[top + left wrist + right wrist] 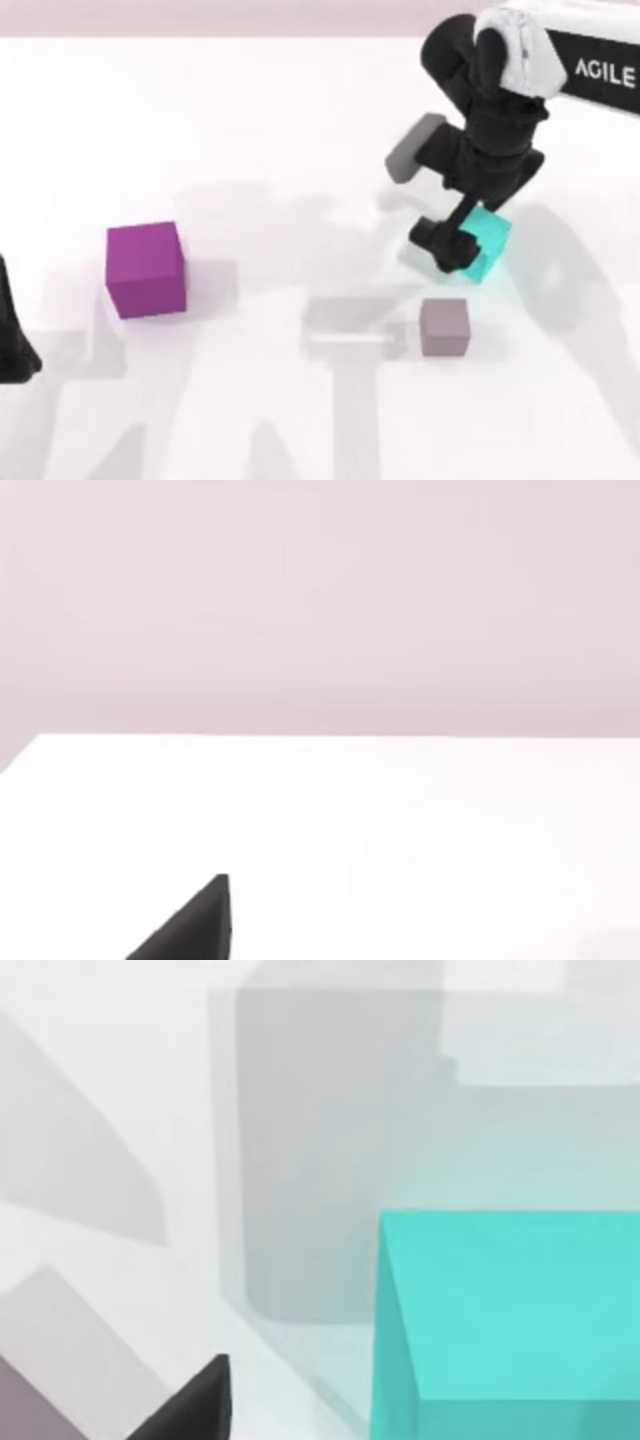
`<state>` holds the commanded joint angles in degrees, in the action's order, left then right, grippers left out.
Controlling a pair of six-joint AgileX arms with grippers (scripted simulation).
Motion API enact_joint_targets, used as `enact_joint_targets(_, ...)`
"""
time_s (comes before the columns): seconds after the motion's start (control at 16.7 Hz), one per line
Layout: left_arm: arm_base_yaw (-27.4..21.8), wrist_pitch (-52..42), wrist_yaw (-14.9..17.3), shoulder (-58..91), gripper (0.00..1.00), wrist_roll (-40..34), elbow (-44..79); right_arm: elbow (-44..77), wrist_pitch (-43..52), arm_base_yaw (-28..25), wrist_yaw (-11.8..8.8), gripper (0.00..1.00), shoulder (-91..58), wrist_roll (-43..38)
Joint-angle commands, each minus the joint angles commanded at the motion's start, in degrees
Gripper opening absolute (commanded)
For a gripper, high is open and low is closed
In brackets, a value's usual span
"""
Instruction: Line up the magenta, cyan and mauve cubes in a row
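Observation:
The magenta cube [146, 270], the largest, stands at the table's left. The cyan cube [490, 245] sits right of centre, turned a little askew. The small mauve cube [444, 326] stands just in front of it. My right gripper [462, 240] hangs low over the cyan cube's left side and is open. In the right wrist view one dark fingertip [200, 1405] shows, with a bare gap between it and the cyan cube [500, 1310]. The other finger is out of view, and a corner of the mauve cube [20, 1410] shows. My left gripper [10, 345] is parked at the table's left edge.
The white table [280, 130] runs bare between the magenta cube and the two cubes on the right. My right arm [500, 90] reaches in from the back right corner. The left wrist view shows only one fingertip [195, 925] over bare table.

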<state>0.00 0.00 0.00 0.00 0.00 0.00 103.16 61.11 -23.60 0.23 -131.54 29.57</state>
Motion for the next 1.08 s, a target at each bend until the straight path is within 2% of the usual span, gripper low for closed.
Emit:
enact_joint_targets(0.18,0.0,0.0,0.0,0.0,1.0,0.0,0.0,-3.82,-5.04,0.03,0.01,1.0,-1.59,0.03)
enact_joint_targets(0.42,0.0,0.0,0.0,0.0,1.0,0.0,0.0,-4.24,-5.52,0.02,0.02,1.0,-1.8,0.04)
enact_joint_targets(1.08,0.0,0.0,0.0,0.0,1.0,0.0,0.0,-4.24,-5.52,0.02,0.02,0.17,-1.8,0.04)
